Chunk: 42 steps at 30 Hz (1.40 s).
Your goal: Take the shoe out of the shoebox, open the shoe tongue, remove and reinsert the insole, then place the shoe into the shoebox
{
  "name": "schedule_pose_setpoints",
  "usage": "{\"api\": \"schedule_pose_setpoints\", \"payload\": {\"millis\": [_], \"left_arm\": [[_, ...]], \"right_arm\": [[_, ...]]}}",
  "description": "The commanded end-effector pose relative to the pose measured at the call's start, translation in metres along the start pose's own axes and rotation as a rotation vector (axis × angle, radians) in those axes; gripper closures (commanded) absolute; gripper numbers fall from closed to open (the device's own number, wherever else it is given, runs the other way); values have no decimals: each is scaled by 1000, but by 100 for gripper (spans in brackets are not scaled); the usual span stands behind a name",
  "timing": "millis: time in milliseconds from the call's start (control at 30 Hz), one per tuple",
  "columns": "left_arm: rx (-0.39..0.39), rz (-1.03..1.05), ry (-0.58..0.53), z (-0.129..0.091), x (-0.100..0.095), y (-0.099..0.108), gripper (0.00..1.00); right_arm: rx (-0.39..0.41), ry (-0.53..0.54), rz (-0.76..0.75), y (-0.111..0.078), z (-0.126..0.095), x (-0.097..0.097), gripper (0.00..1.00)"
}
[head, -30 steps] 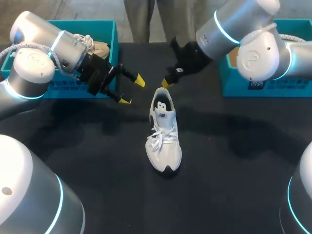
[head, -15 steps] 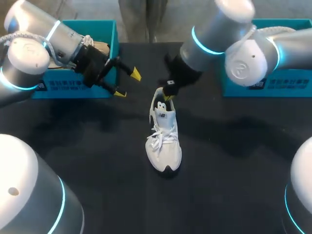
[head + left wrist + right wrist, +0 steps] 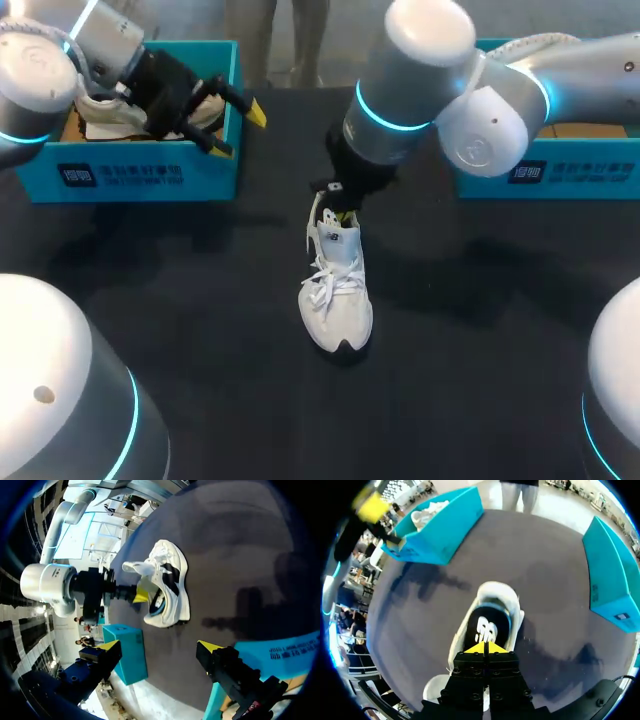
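1. While it stands upright on its sole in the middle of the black table (image 3: 480, 390), the shoe (image 3: 337, 295) shows as a white trainer. It has white laces (image 3: 325, 280), a dark patch at the very tip of the toe, and a black insole (image 3: 485, 625) with a white mark on it. The toe points toward the robot and the heel toward the far edge.
2. The right gripper (image 3: 485, 648) hangs at the heel end of the shoe's mouth, directly above the insole. Its two yellow tips are pressed together with only a thin seam between them. Whether they pinch any part of the shoe cannot be told.
3. The left gripper (image 3: 238, 132) hovers over the near right corner of the left box (image 3: 150, 178), well apart from the shoe on the table. Its fingers are spread wide and hold nothing. Seen from the left wrist, the shoe lies out ahead of these fingers, with the right arm's yellow tip at its opening.
4. Two shoes can be counted: the white one on the table and a second, pale shoe (image 3: 100, 112) lying inside the left box.
5. There are two teal boxes. The left box is at the far left of the table and the right box (image 3: 530, 178) is at the far right. The white shoe sits on the cloth between them.
6. Two arms are in view, one coming in from each side, each with one gripper.
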<state>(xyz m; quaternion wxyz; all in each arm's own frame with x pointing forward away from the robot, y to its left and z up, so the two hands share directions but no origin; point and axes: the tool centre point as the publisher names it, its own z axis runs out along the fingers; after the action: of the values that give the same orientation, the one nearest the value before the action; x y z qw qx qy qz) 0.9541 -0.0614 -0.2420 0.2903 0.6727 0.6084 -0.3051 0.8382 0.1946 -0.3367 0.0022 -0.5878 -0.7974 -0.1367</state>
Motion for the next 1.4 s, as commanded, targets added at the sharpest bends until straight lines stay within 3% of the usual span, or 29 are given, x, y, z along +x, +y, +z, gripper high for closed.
{"api": "schedule_pose_setpoints", "payload": {"millis": [33, 300, 1133, 1400], "left_arm": [[-7, 2, 9, -18, -3, 13, 0], [-38, 19, 25, -34, -7, 31, 0], [-42, 25, 16, -40, -12, 29, 0], [-42, 25, 16, -40, -12, 29, 0]], "right_arm": [[25, -78, 11, 0, 7, 8, 100], [66, -99, 32, -7, 20, 8, 100], [137, -150, 71, -21, 59, 2, 100], [117, -155, 81, -19, 48, 0, 100]]}}
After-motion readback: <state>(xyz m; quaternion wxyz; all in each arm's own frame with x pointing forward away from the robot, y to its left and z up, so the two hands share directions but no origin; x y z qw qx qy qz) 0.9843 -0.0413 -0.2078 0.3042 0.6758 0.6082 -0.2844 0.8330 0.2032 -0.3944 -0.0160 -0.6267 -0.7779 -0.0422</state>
